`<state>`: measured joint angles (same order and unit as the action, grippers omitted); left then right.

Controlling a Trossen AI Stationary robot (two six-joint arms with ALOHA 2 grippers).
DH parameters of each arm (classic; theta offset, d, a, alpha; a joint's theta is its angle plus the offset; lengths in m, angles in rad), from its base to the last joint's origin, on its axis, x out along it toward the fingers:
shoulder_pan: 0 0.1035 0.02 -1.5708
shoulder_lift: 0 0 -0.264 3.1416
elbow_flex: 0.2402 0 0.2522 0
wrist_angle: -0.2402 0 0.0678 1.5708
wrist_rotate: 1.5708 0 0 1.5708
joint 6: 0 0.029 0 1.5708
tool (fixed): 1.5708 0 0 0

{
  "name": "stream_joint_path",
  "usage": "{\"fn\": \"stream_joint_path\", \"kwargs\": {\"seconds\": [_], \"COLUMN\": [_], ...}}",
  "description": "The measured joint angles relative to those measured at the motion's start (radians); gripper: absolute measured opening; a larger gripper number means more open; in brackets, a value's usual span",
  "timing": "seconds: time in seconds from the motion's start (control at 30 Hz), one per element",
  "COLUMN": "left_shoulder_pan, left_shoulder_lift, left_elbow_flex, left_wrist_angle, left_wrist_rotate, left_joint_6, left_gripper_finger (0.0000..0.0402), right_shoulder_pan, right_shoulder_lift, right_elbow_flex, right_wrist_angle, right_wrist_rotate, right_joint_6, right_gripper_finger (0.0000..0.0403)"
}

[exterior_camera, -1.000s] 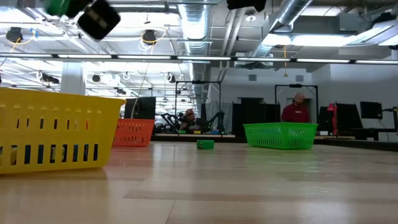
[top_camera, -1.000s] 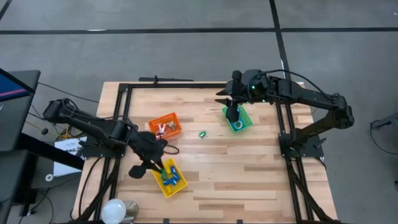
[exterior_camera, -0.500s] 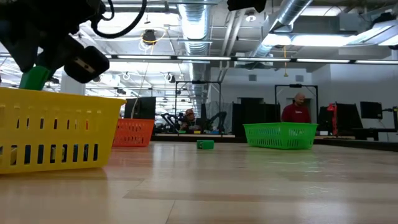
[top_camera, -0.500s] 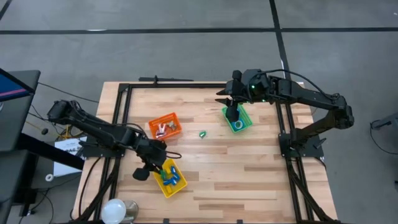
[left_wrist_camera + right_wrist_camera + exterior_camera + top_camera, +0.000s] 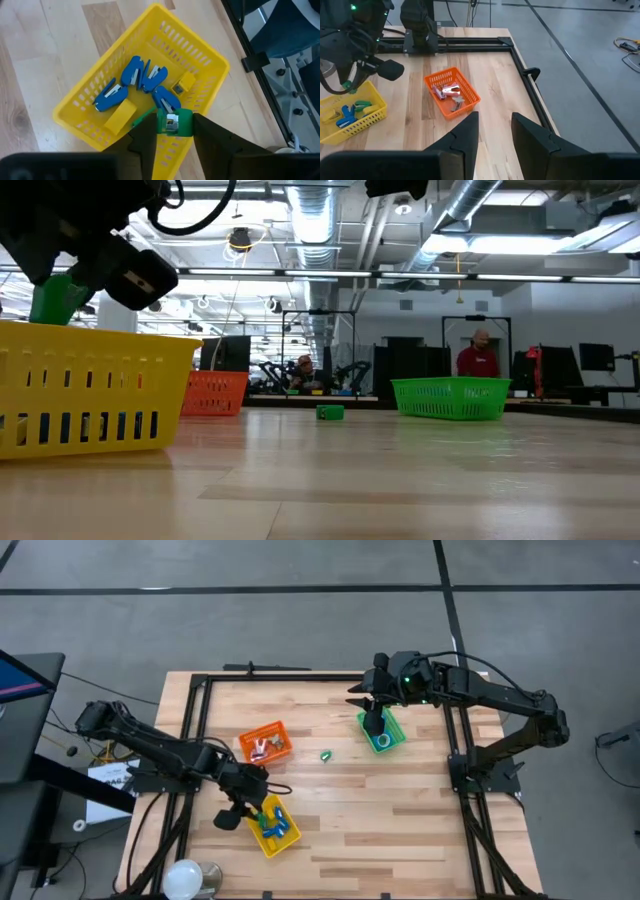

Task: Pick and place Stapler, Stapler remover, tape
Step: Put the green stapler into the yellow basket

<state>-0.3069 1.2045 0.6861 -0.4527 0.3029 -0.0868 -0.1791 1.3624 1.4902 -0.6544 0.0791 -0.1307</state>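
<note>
Yellow plastic lattice fills most of the left wrist view: the yellow bin holds several blue staplers and two small yellow blocks, and directly above it the left end effector pinches a small green stapler between its dark fingers. From above, that end effector sits over the near-left part of the table, at the inner end of the yellow bin. Level with the table, the green stapler hangs just above the bin's rim. An orange bin lies farther back, holding pink and pale staple removers. Another small green piece lies alone on the wood between the orange bin and the green bin. The right end effector hovers over the green bin — its fingers stand apart with nothing between them. A ring of tape lies inside the green bin. Beyond the table, a person stands in the room.
</note>
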Motion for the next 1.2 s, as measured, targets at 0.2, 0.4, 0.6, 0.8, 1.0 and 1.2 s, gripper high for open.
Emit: {"fn": "stream_joint_path", "kwargs": {"seconds": [0.2,0.4,0.6,0.8,1.0,1.2], "left_shoulder_pan": [0.000,0.000,0.000,0.002,0.047,0.155], "left_shoulder_lift": [0.000,0.000,0.000,-0.023,-0.084,-0.189], "left_elbow_flex": [0.000,0.000,0.000,0.001,0.014,0.033], "left_wrist_angle": [0.003,0.006,0.012,0.022,0.028,0.026], "left_wrist_rotate": [0.000,-0.017,-0.018,-0.019,-0.021,-0.027], "left_joint_6": [0.001,-0.008,-0.008,-0.008,-0.033,-0.042], "left_gripper_finger": [0.0144,0.0191,0.0233,0.0245,0.0246,0.0246], "right_shoulder_pan": [0.000,0.000,0.000,0.000,0.000,-0.001], "right_shoulder_lift": [0.000,0.000,0.000,0.000,0.000,0.000], "right_elbow_flex": [0.000,0.000,0.000,0.000,0.000,0.000], "right_wrist_angle": [0.000,0.000,0.000,-0.001,-0.007,-0.018], "right_wrist_rotate": [0.000,0.000,0.000,0.000,0.000,0.000], "right_joint_6": [0.000,0.000,0.000,0.000,0.000,0.000], "right_gripper_finger": [0.0108,0.0108,0.0108,0.0108,0.0108,0.0108]}}
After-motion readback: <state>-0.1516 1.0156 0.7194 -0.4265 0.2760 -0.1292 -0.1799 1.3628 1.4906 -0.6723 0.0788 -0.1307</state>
